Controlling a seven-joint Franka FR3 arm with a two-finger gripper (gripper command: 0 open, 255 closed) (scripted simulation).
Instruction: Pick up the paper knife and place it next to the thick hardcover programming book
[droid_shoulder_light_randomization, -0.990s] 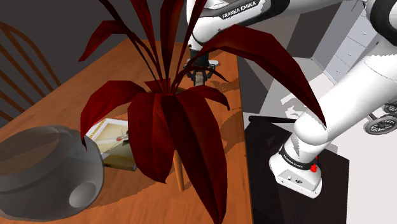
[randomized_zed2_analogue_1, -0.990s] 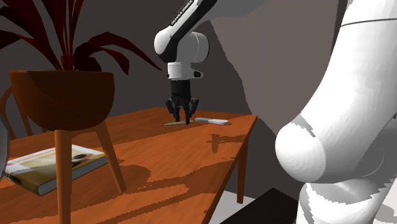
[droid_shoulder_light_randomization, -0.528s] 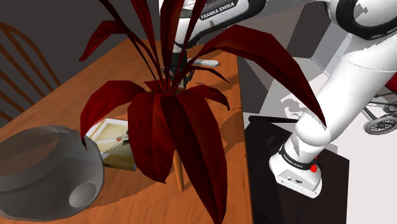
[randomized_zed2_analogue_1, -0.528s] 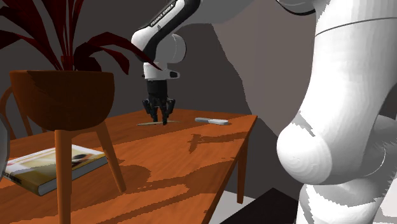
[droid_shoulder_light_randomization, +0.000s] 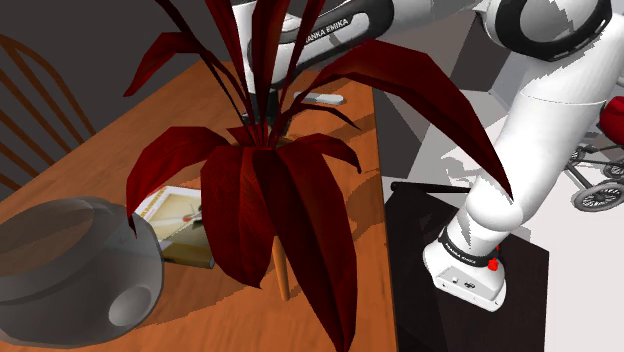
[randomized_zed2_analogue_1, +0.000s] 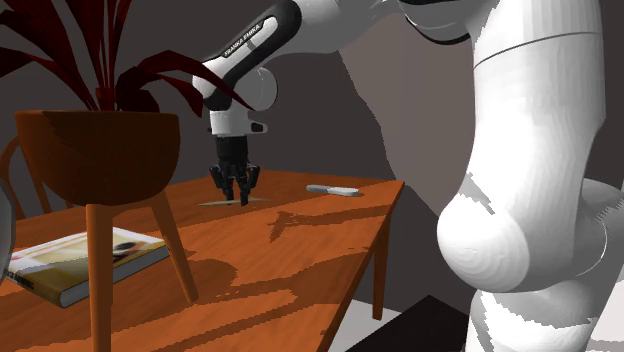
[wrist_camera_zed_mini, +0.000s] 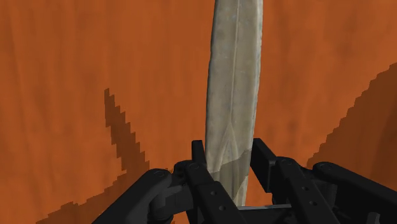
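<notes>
In the shoulder view you look down over the orange wooden counter (droid_shoulder_light_randomization: 120, 150). A plant (droid_shoulder_light_randomization: 270, 190) with long dark red leaves rises in the middle of it. The white arm (droid_shoulder_light_randomization: 330, 25) reaches from the stand (droid_shoulder_light_randomization: 415, 300) at the lower right across to those leaves. The book (droid_shoulder_light_randomization: 172, 215), pale-covered with a dark edge, lies flat just beside the plant on this view's left, partly behind a grey rounded shape (droid_shoulder_light_randomization: 70, 262). A small white object (droid_shoulder_light_randomization: 325, 98) lies near the counter's far edge.

In the second exterior view you see the hand (randomized_zed2_analogue_1: 236, 192) pointing straight down, low over the far part of the counter (randomized_zed2_analogue_1: 300, 250). The paper knife (randomized_zed2_analogue_1: 222, 202) shows as a thin pale sliver at its tips, lying nearly level; you cannot tell whether it touches the wood. The book (randomized_zed2_analogue_1: 80, 258) lies at the near left, well apart from the knife, with the plant's brown pot (randomized_zed2_analogue_1: 100, 150) on wooden legs between them. The white object (randomized_zed2_analogue_1: 333, 189) sits off to this view's right of the hand.

In the wrist view the hand (wrist_camera_zed_mini: 229, 156) is closed on the paper knife (wrist_camera_zed_mini: 234, 83). The two black fingers (wrist_camera_zed_mini: 198, 159) press its sides, and the pale blade runs away from them over the orange wood.
</notes>
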